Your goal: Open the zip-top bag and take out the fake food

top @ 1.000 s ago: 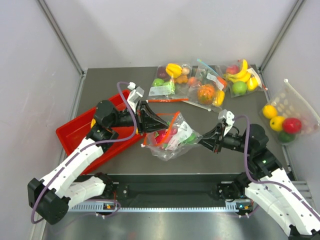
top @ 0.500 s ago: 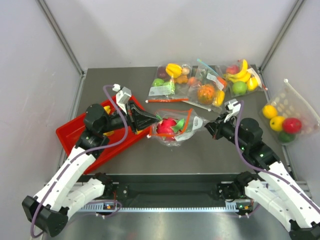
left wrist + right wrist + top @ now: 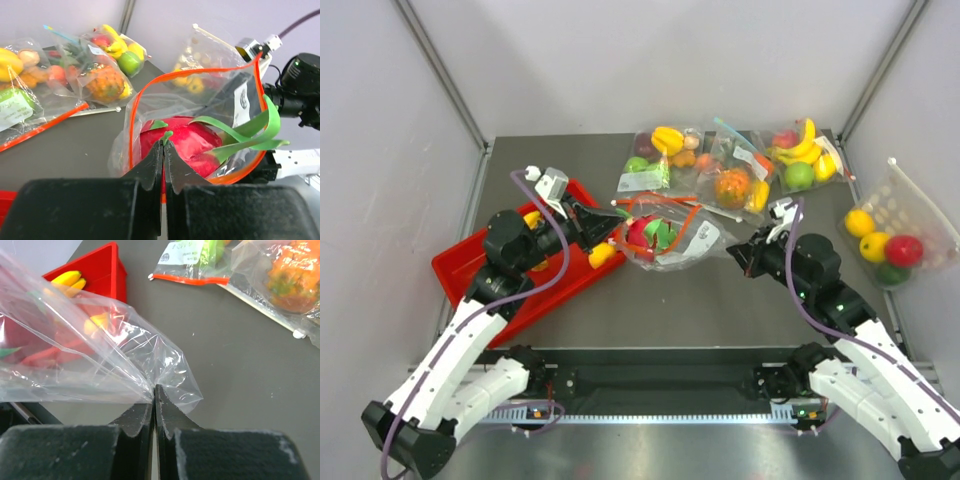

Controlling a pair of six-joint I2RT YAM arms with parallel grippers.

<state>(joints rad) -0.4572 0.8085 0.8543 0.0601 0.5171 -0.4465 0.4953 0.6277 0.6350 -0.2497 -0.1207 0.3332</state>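
Top view: zip-top bag (image 3: 682, 236) sits at frame centre, stretched between the two arms. L arm comes in from the left and R arm from the right. Left end effector (image 3: 163, 147): fingers pressed together, pinching a green tip of the dragon fruit at the bag's mouth. Right end effector (image 3: 153, 392): fingers also pressed together, pinching a crumpled fold of clear plastic at the bag's opposite end. The mouth gapes wide in the L wrist view, with the strip forming an open loop. Dragon fruit (image 3: 187, 142) is inside the bag, just inside the open mouth, its green tips curling out toward the right of that frame. Yellow-orange fruit (image 3: 601, 254) is outside the bag at the right corner of the red tray (image 3: 470, 268) — can't tell whether it is in the tray or on the rim. Banana (image 3: 67, 279) lies in the tray, upper left of the R wrist view. Dark surface (image 3: 720, 310) carries three other filled bags (image 3: 730, 185) in a row above the centre, apart from the held bag. Dotted pouch (image 3: 895, 225) w/ fruit is at the far right edge.
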